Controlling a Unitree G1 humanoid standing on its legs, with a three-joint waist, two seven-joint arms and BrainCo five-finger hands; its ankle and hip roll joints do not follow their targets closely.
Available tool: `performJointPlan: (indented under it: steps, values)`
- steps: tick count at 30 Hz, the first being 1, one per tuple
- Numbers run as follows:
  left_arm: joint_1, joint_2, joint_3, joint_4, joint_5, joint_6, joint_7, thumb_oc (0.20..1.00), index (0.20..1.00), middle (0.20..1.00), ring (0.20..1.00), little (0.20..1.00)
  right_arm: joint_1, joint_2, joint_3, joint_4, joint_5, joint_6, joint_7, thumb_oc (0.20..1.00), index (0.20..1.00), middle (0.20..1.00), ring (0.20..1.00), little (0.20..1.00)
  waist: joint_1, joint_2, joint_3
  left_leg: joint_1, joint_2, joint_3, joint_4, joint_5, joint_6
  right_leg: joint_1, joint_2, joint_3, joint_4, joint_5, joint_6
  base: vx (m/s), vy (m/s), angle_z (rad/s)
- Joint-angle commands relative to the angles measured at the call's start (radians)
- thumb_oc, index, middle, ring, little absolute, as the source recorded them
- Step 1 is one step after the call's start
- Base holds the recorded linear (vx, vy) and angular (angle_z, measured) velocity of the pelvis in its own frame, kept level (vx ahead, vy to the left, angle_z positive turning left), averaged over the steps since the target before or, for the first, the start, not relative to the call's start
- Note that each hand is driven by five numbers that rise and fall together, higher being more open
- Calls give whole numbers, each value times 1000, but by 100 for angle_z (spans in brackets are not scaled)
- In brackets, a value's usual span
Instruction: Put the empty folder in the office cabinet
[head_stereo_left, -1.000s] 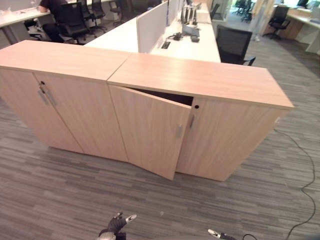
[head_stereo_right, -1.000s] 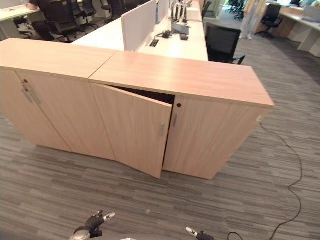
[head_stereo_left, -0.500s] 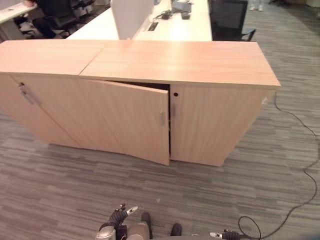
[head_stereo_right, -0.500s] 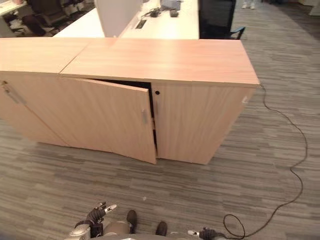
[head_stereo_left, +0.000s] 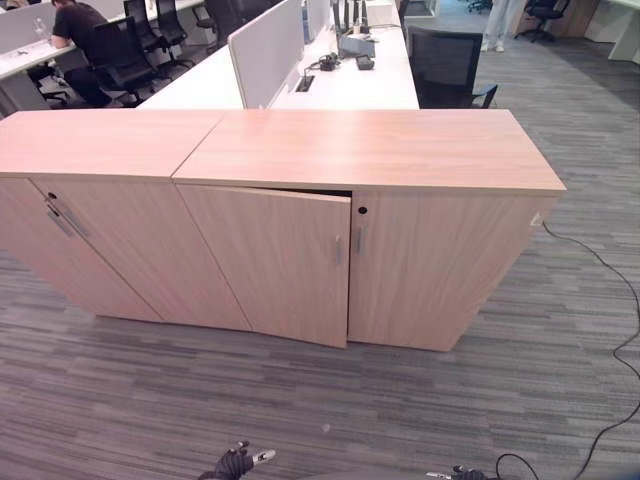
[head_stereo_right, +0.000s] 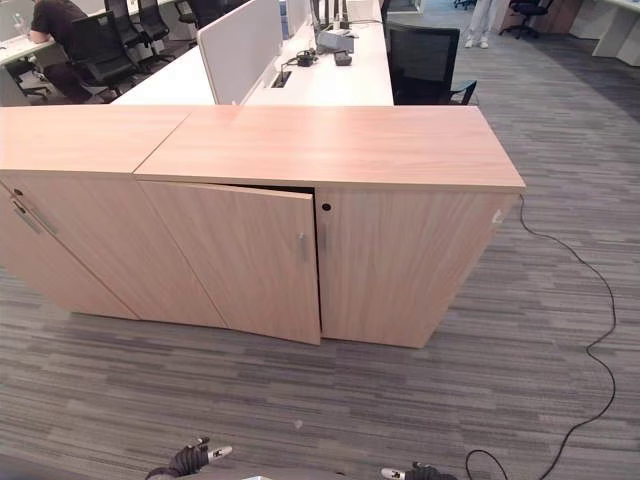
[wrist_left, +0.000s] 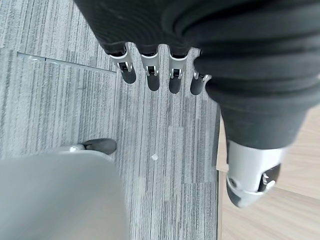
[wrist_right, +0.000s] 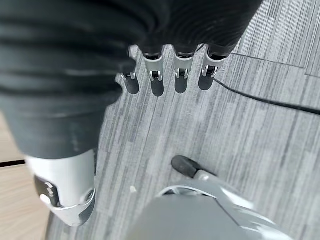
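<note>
L hand (wrist_left: 165, 75): fingers (wrist_left: 150, 75) straight and relaxed, thumb (wrist_left: 250, 180) apart, nothing held or touched, hanging over grey striped carpet (head_stereo_left: 450, 400). R hand (wrist_right: 165, 75): same, fingers (wrist_right: 157, 80) loose in a row, thumb (wrist_right: 65, 195) off to the side, empty, over the carpet. Both hands sit low at the near edge of the head views, L (head_stereo_left: 235, 463), R (head_stereo_right: 410, 472), well apart from the office cabinet (head_stereo_left: 370, 150).

Cabinet: light wood-grain laminate, flat rectangular top, two doors w/ slim metal bar handles. L door (head_stereo_left: 275, 260) is ajar, its free edge swung out a bit past the front, dark gap along its top edge. R door (head_stereo_left: 440, 270) flush, small dark keyhole near its top inner corner. A second matching cabinet (head_stereo_left: 100, 140) butts against its left side.

Can't see the folder; whether it's inside the cabinet can't tell.

Behind: white desks (head_stereo_left: 340, 85) w/ grey divider panel (head_stereo_left: 265, 50), black office chair (head_stereo_left: 445, 65) at the desk's right edge, person (head_stereo_left: 75, 25) seated far left.
</note>
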Motion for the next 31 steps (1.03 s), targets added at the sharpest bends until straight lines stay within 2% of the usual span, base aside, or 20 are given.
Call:
performJointPlan:
  steps: [1, 15, 31]
  values:
    - [-67, -8, -44, 36, 72, -17, -17, 1000, 1000, 1000, 1000, 1000, -13, 4, 14, 28, -30, -1, 14, 1000, 1000, 1000, 1000, 1000, -10, -29, -19, -25, -21, -9, 4, -54, -6, 42, -116, 37, 1, -62, 154, 18, 53, -8]
    - [-62, -20, -53, 79, 112, -5, -17, 1000, 1000, 1000, 1000, 1000, 19, 29, 16, 18, -31, 2, 9, 1000, 1000, 1000, 1000, 1000, -26, -38, -25, -20, -20, 15, 4, -64, 3, 32, -118, 73, 1, -50, 158, 6, 12, -8]
    - [-52, -21, -52, 84, 105, 1, -26, 1000, 1000, 1000, 1000, 1000, 25, 34, 43, 6, -54, 3, 6, 1000, 1000, 1000, 1000, 1000, -26, -38, -20, -24, -13, 11, 4, -61, -2, 27, -111, 71, 1, -54, 156, -1, -6, -2]
